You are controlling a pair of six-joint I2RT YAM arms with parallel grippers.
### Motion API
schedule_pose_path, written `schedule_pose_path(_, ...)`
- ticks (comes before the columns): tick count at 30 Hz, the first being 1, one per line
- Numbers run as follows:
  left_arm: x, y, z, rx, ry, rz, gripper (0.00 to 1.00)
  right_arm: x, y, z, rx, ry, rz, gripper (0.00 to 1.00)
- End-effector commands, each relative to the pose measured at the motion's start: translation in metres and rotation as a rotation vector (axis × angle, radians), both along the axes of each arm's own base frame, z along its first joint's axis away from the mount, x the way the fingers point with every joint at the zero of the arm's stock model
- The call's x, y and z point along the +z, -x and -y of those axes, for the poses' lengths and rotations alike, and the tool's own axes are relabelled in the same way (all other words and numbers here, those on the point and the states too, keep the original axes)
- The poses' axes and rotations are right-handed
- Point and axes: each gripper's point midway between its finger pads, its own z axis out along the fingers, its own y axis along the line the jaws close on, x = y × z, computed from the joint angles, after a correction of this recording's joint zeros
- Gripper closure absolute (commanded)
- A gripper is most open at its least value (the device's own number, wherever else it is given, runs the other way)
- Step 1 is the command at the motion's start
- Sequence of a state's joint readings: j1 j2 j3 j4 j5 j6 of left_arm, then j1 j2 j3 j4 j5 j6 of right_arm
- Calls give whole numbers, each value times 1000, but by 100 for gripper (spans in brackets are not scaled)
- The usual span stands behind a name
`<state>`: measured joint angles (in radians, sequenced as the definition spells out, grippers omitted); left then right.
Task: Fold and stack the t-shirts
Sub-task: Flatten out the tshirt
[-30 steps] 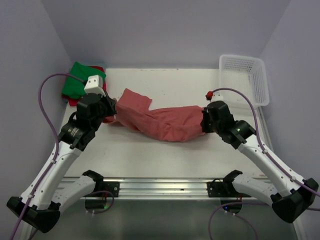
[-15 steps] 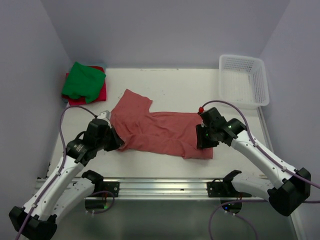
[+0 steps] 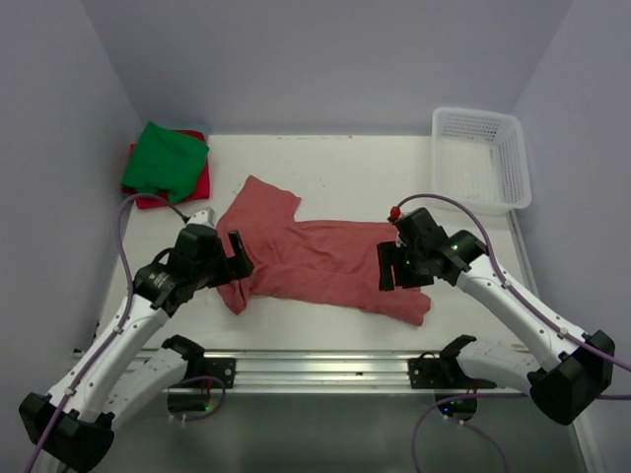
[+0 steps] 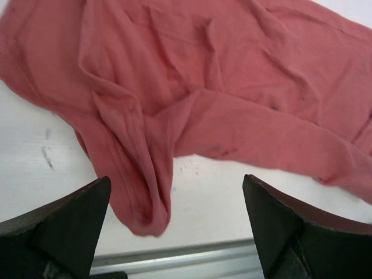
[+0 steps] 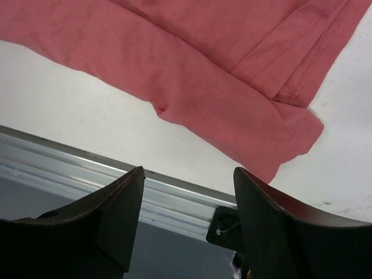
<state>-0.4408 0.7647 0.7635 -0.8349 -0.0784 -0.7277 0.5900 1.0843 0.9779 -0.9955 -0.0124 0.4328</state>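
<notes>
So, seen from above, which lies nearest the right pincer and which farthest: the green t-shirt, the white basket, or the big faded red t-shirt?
From the right pincer, in the top view:
1. the faded red t-shirt, lying right by it, mid-table.
2. the white mesh basket, at the far right corner.
3. the green t-shirt, at the far left corner.

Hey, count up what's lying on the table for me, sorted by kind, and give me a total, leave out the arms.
T-shirts: 3 (faded brick-red cloth t-shirt spread mid-table; bright green cloth t-shirt lying on bright red-pink cloth t-shirt, far left corner)
Baskets: 1 (white plastic mesh basket, far right corner)
Total: 4
</notes>
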Motion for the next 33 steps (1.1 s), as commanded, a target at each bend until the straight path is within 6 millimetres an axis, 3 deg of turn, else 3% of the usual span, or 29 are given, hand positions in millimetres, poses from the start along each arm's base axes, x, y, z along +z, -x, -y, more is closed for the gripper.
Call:
schedule_pose_path(1, 27, -62, -11, 86, -119, 188, 1, 19, -25, -16, -3, -57, 97, 35)
schedule_pose_path(8, 25, -128, -14, 153, -225, 256, 12, 32, -42, -26, -16, -112, 179, 42)
schedule_pose_path(13, -4, -159, -42, 213, -339, 178, 25, 32, -43, -27, -6, -118, 198, 42)
schedule_pose_path(16, -21, -168, -54, 230, -328, 118, 32, 29, -42, -25, -8, -117, 199, 42)
schedule_pose_path(20, -49, -173, -59, 226, -314, 33, 35, 29, -41, -25, -1, -119, 207, 42)
schedule_pose_path(21, -60, -173, -56, 214, -304, 2, 36, 30, -42, -25, 1, -120, 214, 43)
schedule_pose_path(27, -69, -190, -32, 128, -203, 40, 44, 32, -41, -32, 25, -149, 210, 45)
schedule_pose_path(30, -75, -195, -21, 77, -165, 24, 65, 31, -40, -30, 22, -144, 209, 46)
schedule_pose_path(31, -71, -198, -19, 73, -156, 29, 88, 31, -40, -30, 23, -144, 213, 47)
schedule_pose_path(32, -69, -199, -18, 69, -148, 36, 98, 29, -39, -29, 17, -143, 208, 47)
schedule_pose_path(33, -61, -201, -15, 63, -133, 58, 100, 30, -39, -28, 15, -143, 213, 48)
